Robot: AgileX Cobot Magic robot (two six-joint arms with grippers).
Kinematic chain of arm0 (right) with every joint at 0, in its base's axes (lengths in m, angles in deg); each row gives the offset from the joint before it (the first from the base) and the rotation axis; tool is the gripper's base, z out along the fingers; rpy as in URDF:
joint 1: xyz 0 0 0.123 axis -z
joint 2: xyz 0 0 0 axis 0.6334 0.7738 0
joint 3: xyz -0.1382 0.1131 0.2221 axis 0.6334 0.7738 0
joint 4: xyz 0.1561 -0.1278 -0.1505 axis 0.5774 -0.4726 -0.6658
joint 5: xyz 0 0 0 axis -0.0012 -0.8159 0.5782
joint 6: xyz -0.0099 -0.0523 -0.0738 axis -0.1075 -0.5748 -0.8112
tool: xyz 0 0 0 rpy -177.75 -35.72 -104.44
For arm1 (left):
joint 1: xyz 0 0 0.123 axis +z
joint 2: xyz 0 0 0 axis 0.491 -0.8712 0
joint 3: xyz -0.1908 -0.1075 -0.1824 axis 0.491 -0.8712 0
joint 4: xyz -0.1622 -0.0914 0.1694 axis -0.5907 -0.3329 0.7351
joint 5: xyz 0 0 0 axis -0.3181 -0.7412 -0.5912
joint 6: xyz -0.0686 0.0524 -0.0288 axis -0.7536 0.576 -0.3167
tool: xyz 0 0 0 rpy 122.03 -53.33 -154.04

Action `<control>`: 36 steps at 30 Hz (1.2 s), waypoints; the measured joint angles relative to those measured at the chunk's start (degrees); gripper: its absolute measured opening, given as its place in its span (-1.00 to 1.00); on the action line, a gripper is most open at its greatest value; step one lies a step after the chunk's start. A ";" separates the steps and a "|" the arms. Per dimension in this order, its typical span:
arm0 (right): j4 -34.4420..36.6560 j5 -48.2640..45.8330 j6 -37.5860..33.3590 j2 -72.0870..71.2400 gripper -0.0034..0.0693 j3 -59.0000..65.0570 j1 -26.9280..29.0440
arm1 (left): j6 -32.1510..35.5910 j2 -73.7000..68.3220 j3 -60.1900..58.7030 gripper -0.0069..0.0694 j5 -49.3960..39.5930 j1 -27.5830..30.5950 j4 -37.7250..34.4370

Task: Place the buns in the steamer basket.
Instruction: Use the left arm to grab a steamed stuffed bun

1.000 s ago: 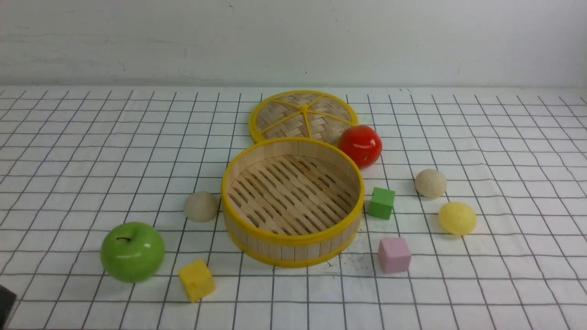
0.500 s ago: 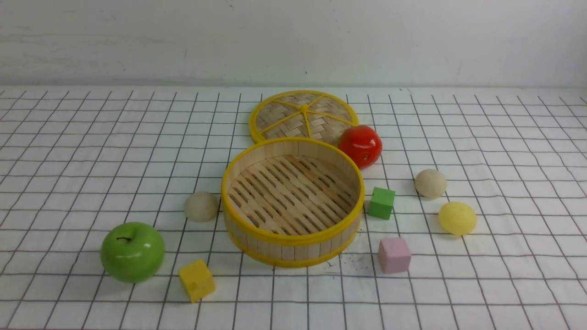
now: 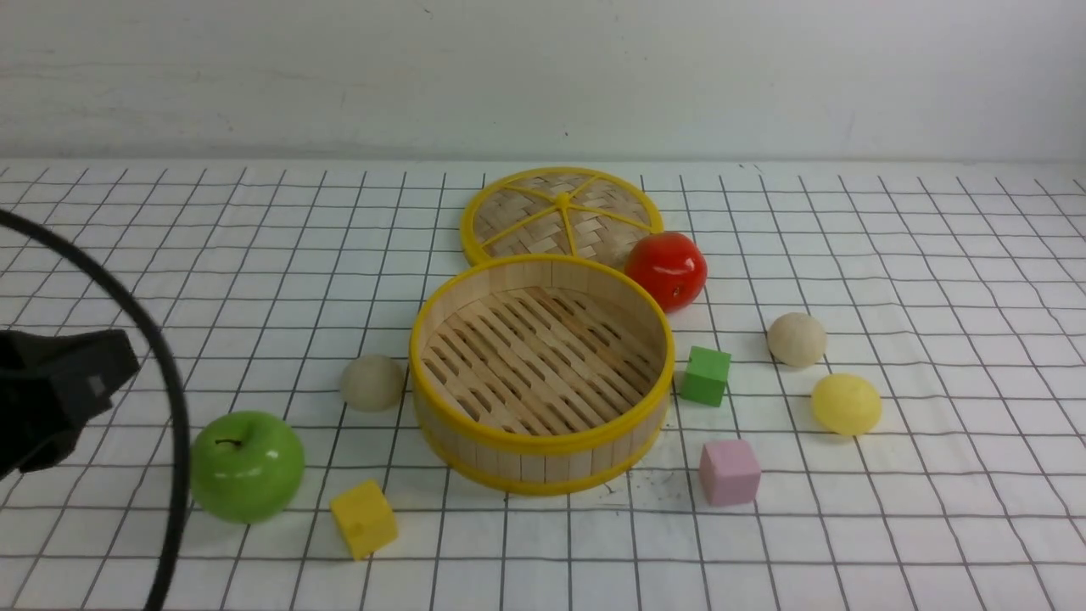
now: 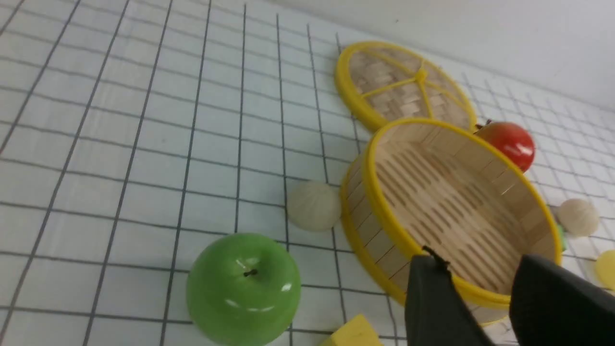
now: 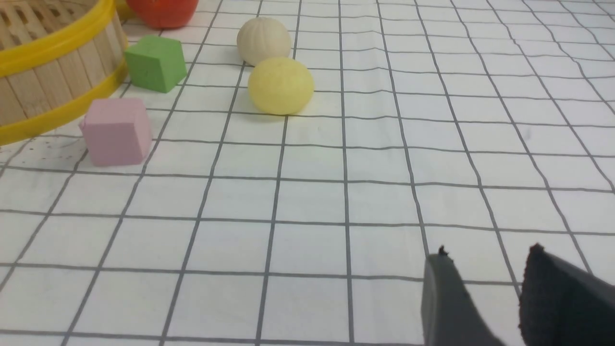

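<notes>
The steamer basket (image 3: 526,462) stands empty in the middle of the table. One beige bun (image 3: 372,382) lies just left of its wall. A second beige bun (image 3: 797,339) and a pale yellow bun (image 3: 846,404) lie to its right. My left gripper (image 4: 480,262) hangs open and empty, above the table well to the left of the basket, with the left bun (image 4: 313,205) beyond it. Only the left arm's black body (image 3: 51,395) shows in the front view. My right gripper (image 5: 489,252) is open and empty over bare cloth, well short of the yellow bun (image 5: 280,85) and the beige bun (image 5: 264,40).
A woven lid (image 3: 562,212) lies behind the basket, with a red fruit (image 3: 667,270) next to it. A green apple (image 3: 246,465) and a yellow cube (image 3: 363,518) sit at the front left. A green cube (image 3: 706,375) and a pink cube (image 3: 729,472) lie right of the basket.
The left arm and its black cable have come into the front view at the left edge. Nothing on the table has moved.
</notes>
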 joint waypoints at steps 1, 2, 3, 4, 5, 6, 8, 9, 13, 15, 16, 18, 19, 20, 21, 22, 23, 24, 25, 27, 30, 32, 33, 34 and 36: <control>0.00 0.00 0.00 0.00 -0.24 0.00 0.00 | 0.00 -1.85 0.22 -0.19 0.25 0.00 0.00; 0.00 0.00 0.00 0.00 -0.24 0.00 0.00 | 0.00 -4.28 0.76 -0.19 0.14 0.00 0.00; 0.00 0.00 0.00 0.00 -0.24 0.00 0.00 | 0.00 -6.82 1.75 -0.19 -0.83 0.00 0.00; 0.00 0.00 0.00 0.00 -0.24 0.00 0.00 | 0.00 -7.85 2.29 -0.19 -1.09 0.00 0.00; 0.00 0.00 0.00 0.00 -0.24 0.00 0.00 | 0.00 -11.94 5.25 -0.19 -4.41 0.00 0.00; 0.00 0.00 0.00 0.00 -0.24 0.00 0.00 | 0.00 -14.42 7.59 -0.19 -6.19 0.00 0.06; 0.00 0.00 0.00 0.00 -0.24 0.00 0.00 | 0.00 -19.28 12.93 -0.19 -10.67 0.00 0.20; 0.00 0.00 0.00 0.00 -0.24 0.00 0.00 | 0.05 -21.68 15.70 -0.19 -12.77 0.00 0.25; 0.00 0.00 0.00 0.00 -0.24 0.00 0.00 | 2.59 -30.16 24.70 -0.19 -21.18 0.00 0.38; 0.00 0.00 0.00 0.00 -0.24 0.00 0.00 | 4.06 -34.52 28.48 -0.19 -25.24 0.00 0.43; 0.00 0.00 0.00 0.00 -0.24 0.00 0.00 | 4.54 -36.53 30.02 -0.19 -26.69 0.00 0.43; 0.00 0.00 0.00 0.00 -0.24 0.00 0.00 | 4.94 -40.10 32.39 -0.19 -28.19 0.00 0.37; 0.00 0.00 0.00 0.00 -0.24 0.00 0.00 | 5.07 -41.64 33.29 -0.19 -28.44 0.00 0.20; 0.00 0.00 0.00 0.00 -0.24 0.00 0.00 | 5.14 -42.77 33.88 -0.19 -28.51 0.00 -0.13; 0.06 0.00 0.00 0.00 -0.24 0.00 0.00 | 5.21 -44.02 34.38 -0.19 -28.51 0.00 -0.84; 0.06 0.00 0.00 0.00 -0.24 0.00 0.00 | 5.36 -44.68 34.51 -0.19 -28.37 0.00 -1.52; 0.06 0.00 0.00 0.00 -0.24 0.00 0.00 | 5.56 -46.20 34.68 -0.19 -27.79 0.00 -2.47; 0.06 0.00 0.00 0.00 -0.24 0.00 0.00 | 5.55 -46.20 34.68 -0.19 -27.65 0.00 -2.58; 0.01 0.00 0.00 0.00 -0.24 0.00 0.00 | 5.67 -47.30 34.68 -0.19 -26.74 0.00 -3.07; 0.01 0.00 0.00 0.00 -0.24 0.00 0.00 | 5.75 -48.58 34.68 -0.19 -24.18 0.00 -3.25; 0.05 0.00 0.00 0.00 -0.24 0.00 0.00 | 5.75 -49.36 34.68 -0.19 -22.12 0.00 -3.58; 0.05 0.00 0.00 0.00 -0.24 0.00 0.00 | 5.75 -49.73 34.68 -0.19 -22.06 0.00 -3.72; 0.05 0.00 0.00 0.00 -0.24 0.00 0.00 | 5.75 -49.92 34.81 -0.19 -22.39 0.00 -3.72; 0.05 0.00 0.00 0.00 -0.24 0.00 0.00 | 5.75 -50.13 34.88 -0.19 -23.17 0.00 -3.72; 0.05 0.00 0.00 0.00 -0.24 0.00 0.00 | 5.75 -50.13 34.88 -0.19 -24.03 0.00 -3.72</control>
